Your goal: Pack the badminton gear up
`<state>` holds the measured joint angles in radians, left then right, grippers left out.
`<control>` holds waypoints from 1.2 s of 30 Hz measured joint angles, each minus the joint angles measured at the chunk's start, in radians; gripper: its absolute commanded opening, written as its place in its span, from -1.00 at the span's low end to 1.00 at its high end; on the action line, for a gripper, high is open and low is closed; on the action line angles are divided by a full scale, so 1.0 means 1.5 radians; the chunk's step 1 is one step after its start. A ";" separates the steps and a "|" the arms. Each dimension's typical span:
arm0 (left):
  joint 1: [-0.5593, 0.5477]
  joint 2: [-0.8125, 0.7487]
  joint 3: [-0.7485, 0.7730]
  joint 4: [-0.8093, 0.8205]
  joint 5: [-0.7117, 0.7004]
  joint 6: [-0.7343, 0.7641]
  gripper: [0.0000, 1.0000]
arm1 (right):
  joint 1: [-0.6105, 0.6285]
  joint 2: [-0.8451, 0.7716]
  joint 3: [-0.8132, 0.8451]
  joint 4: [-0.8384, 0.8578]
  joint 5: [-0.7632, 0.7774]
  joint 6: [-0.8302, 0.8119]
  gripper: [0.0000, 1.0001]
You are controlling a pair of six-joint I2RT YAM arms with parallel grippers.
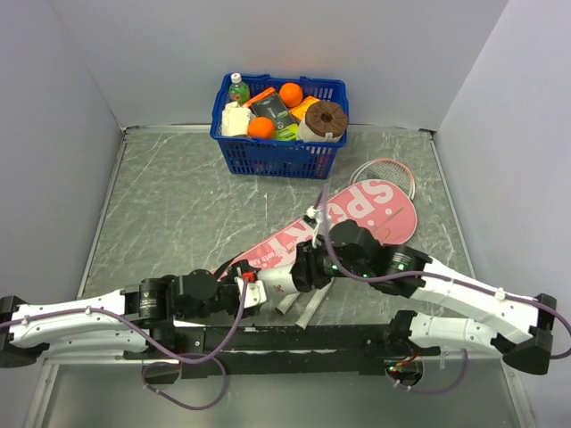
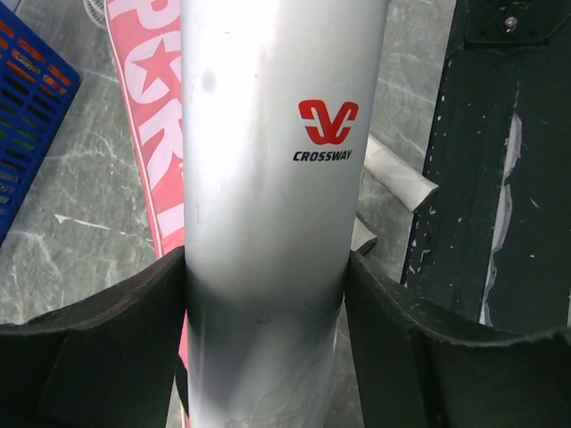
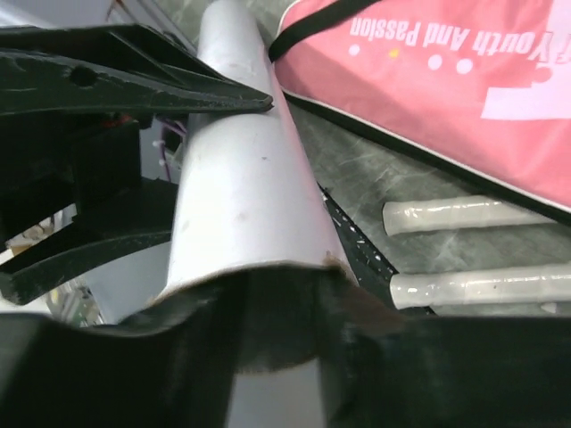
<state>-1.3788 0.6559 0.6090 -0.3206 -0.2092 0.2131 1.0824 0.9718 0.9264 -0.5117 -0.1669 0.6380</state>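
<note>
Left fingers (image 2: 107, 330): clamped across the long white tube (image 2: 277, 178). We note its axis running toward the right fingers (image 3: 464, 374); their grip we cannot tell.

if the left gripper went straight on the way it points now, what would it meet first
Probably the right gripper, at the end of the same white tube just ahead, though depth is hard to judge.

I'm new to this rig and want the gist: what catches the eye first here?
The big pink SPORT cover lies slanted across the middle of the table, a blue basket of groceries behind it. Nearer the arms, the left gripper clamps a white tube marked CROSSWAY.
</note>
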 measured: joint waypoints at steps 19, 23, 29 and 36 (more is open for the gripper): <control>-0.003 0.012 0.001 0.046 0.017 -0.010 -0.98 | -0.249 -0.123 0.100 -0.261 0.270 -0.002 0.50; -0.003 0.017 0.013 0.036 0.004 -0.022 -0.98 | -0.360 -0.113 -0.011 -0.262 0.275 0.012 0.44; -0.003 0.029 0.059 0.001 -0.038 -0.057 -0.98 | -0.491 -0.049 -0.156 -0.241 0.266 0.037 0.37; -0.003 0.032 0.065 -0.010 -0.063 -0.085 -0.98 | -0.546 0.016 -0.203 -0.173 0.240 0.061 0.22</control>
<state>-1.3838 0.7036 0.7059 -0.3351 -0.3042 0.0849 0.2642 0.9958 0.6220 -0.7708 0.1936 0.7296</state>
